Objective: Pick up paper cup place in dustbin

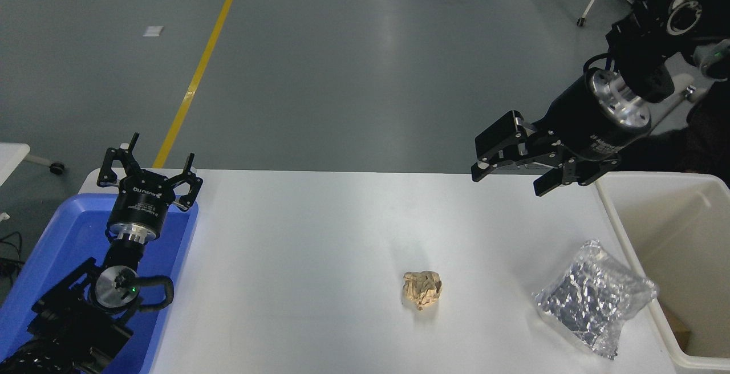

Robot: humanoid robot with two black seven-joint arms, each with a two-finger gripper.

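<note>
The white bench (319, 237) fills the lower half of the frame, with grey floor beyond it. At the right edge stands the off-white dustbin (616, 231), its thick rim running down to the lower right corner; only part of its pale inside wall shows. At the lower left lies a shallow blue tray (63, 231), and the left arm sits over it, its left pincer (149, 169) pointing toward the top of the frame with the fingers spread apart and nothing between them. The right arm comes in from the upper right corner and slants down toward the centre; its right pincer (507, 175) hangs above the far edge of the bench, just left of the dustbin's far corner, jaws parted and empty. A crinkled silver foil bag (593, 297) lies at the lower right of the bench, just beside the dustbin's rim. A crumpled tan paper ball (422, 289) lies below centre, well apart from the bag. The paper cup cannot be seen anywhere on the bench or in the visible part of the dustbin.
</note>
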